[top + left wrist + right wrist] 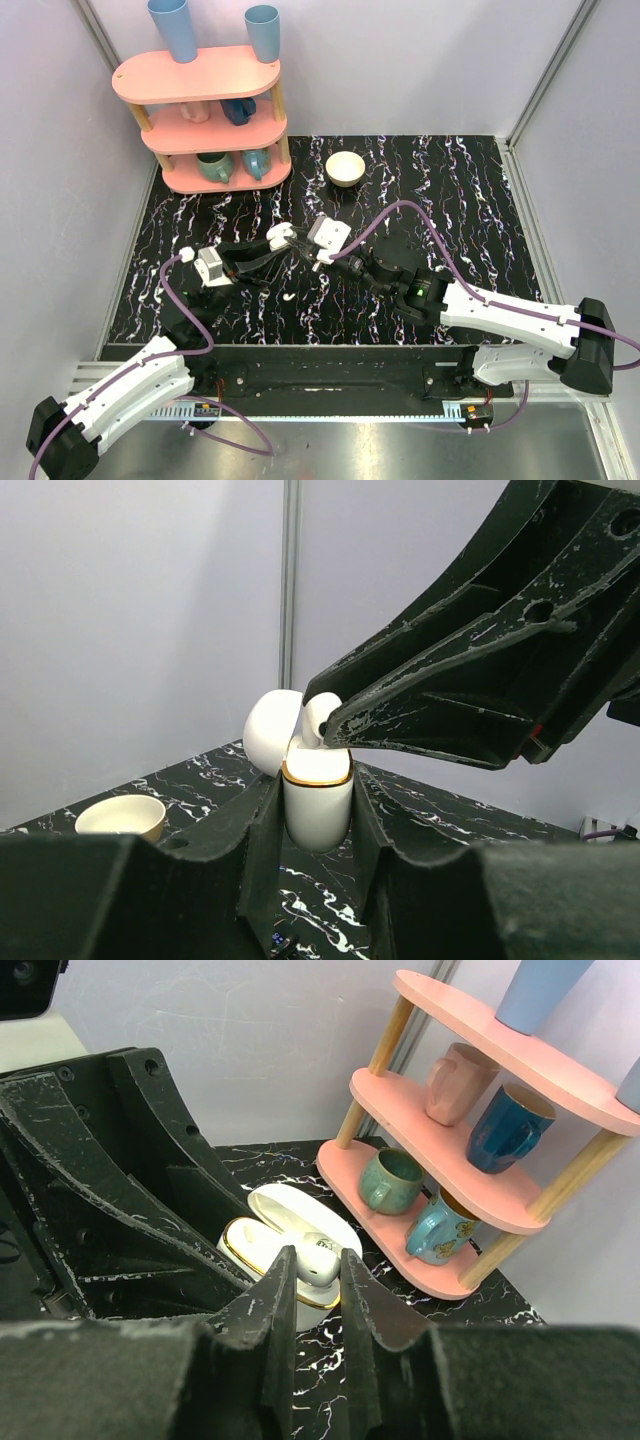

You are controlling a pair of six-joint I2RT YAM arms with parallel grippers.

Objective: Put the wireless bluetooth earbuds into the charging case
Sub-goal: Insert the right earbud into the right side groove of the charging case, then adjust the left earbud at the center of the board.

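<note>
Earbud partly hidden between right tool tips, over charging case

A pink three-tier shelf with wooden posts stands in the far left corner of the black, white-veined marble counter. Pale lilac walls rise behind and beside it. Blue tumblers top it, mugs fill its lower tiers, and a white bowl sits just right of it.

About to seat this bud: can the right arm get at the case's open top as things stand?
Probably yes. The left gripper holds the charging case with its lid swung back, and the right gripper has its earbud at the open mouth; nothing stands between.
</note>
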